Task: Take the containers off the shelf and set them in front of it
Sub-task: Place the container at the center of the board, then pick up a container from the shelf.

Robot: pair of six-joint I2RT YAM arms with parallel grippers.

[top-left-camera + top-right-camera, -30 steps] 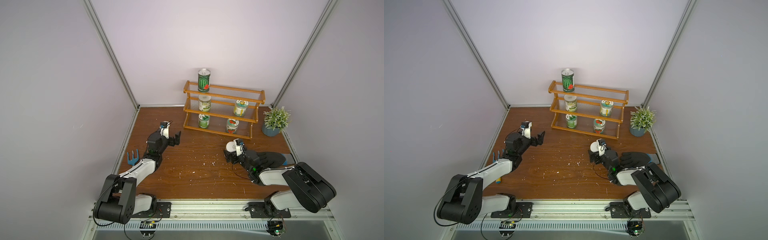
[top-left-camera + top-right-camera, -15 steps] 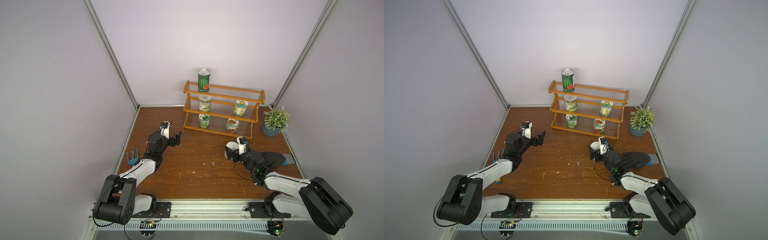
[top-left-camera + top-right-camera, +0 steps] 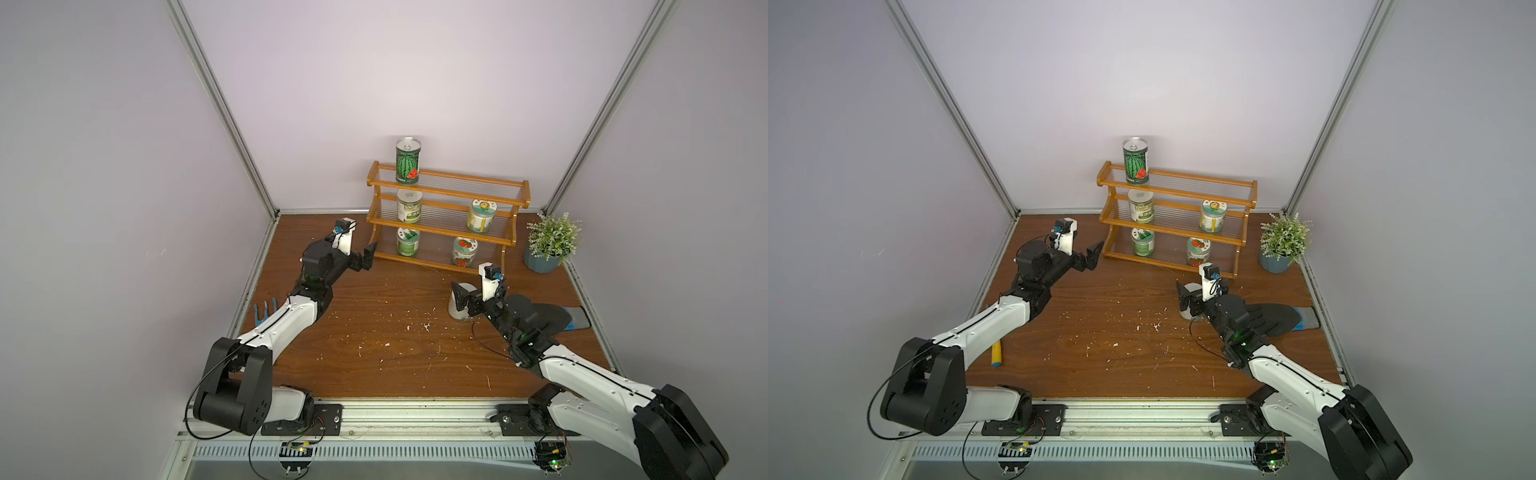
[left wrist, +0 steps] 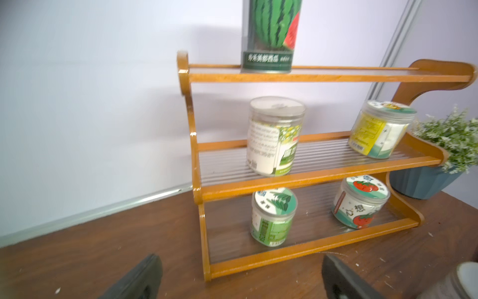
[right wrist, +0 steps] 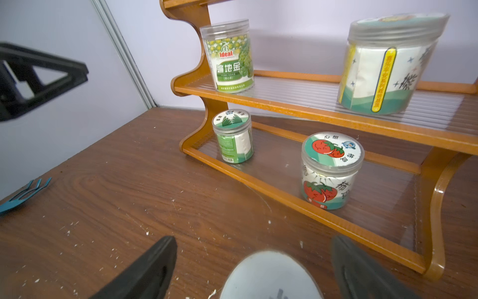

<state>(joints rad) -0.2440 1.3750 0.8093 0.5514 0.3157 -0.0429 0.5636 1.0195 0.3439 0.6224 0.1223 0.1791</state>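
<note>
Tin [image 3: 456, 314] standing on worktop [image 3: 374, 353] before shelf [image 3: 424, 264], below raised, parted jaws of right end effector [image 3: 462, 299]; left end effector [image 3: 368, 257], jaws likewise apart, nearer to upright leaf-lid jar [image 3: 407, 242] on bottom tier; five containers still shelved.

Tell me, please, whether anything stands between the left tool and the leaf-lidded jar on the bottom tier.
Only the frame of the shelf: its end post and low front rail lie between the open left tool and the leaf-lidded jar. No other container is in the way.
</note>
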